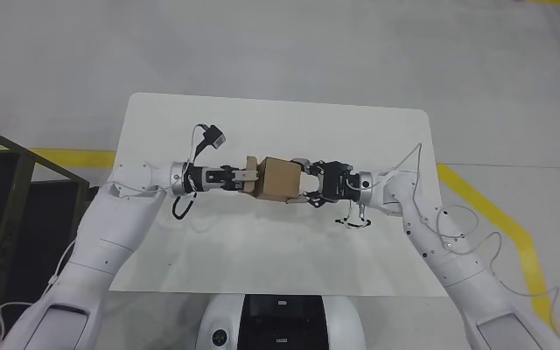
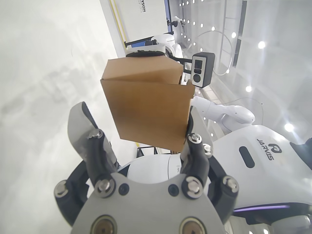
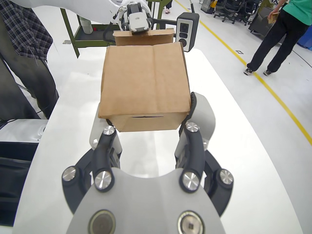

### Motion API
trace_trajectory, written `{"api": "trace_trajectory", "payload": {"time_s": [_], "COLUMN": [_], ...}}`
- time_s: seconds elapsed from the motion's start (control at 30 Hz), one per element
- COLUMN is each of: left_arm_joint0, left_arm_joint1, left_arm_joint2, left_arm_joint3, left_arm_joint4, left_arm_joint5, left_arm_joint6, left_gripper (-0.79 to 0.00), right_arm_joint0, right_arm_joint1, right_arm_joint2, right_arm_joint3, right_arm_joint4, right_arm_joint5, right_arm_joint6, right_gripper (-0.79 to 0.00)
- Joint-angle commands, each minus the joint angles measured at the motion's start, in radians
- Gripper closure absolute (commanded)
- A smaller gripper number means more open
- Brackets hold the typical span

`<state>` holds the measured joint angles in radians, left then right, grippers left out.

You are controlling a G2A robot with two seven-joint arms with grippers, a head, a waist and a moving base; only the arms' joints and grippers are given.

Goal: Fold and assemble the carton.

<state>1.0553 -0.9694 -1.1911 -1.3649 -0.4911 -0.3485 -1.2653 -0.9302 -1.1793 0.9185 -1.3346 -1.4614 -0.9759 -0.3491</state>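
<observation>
Right gripper (image 3: 146, 119): fingers set wide and clamped on the near, closed end of the carton (image 3: 146, 79). One pad presses its corner; the other fingertip is largely hidden beneath the carton's edge.

Left gripper (image 2: 137, 115): fingers spread wide around the far end flap (image 2: 151, 103). One finger touches the flap's edge; the other stands well clear.

The carton lies between both grippers over the middle of the white table (image 3: 219, 122). It does not rest on the table.

From above, the carton (image 1: 278, 178) leaves the right pincer's (image 1: 308, 185) fingertips in sight. In the right wrist view its near end covers one fingertip of that pincer. Its raised far flap (image 3: 156, 38) masks how the left pincer (image 3: 137, 31) meets it.
</observation>
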Motion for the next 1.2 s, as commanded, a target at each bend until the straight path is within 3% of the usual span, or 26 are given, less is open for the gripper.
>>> {"api": "trace_trajectory", "payload": {"time_s": [0.0,0.2,0.6,0.87,1.17], "left_arm_joint0": [-0.003,-0.015,-0.021,0.001,0.001], "left_arm_joint1": [0.000,-0.001,-0.001,0.004,-0.003], "left_arm_joint2": [0.003,0.018,0.028,0.003,0.003], "left_arm_joint3": [-0.008,-0.031,-0.052,-0.065,-0.074], "left_arm_joint4": [0.025,0.078,0.140,0.119,0.003], "left_arm_joint5": [0.008,0.024,0.045,0.036,-0.026], "left_arm_joint6": [0.005,0.030,0.062,0.064,0.050], "left_gripper": [-0.603,-0.625,-0.551,-0.603,-0.582], "right_arm_joint0": [0.000,0.001,-0.010,-0.008,0.001], "right_arm_joint1": [0.000,0.000,0.005,0.007,0.005], "right_arm_joint2": [-0.001,-0.005,0.006,0.009,0.007], "right_arm_joint3": [-0.001,-0.005,-0.008,-0.006,0.011], "right_arm_joint4": [-0.001,-0.011,0.000,0.008,0.040], "right_arm_joint5": [0.001,0.006,0.006,-0.007,-0.023], "right_arm_joint6": [-0.001,-0.002,-0.016,-0.026,-0.045], "right_gripper": [-0.431,-0.440,-0.434,-0.422,-0.397]}}
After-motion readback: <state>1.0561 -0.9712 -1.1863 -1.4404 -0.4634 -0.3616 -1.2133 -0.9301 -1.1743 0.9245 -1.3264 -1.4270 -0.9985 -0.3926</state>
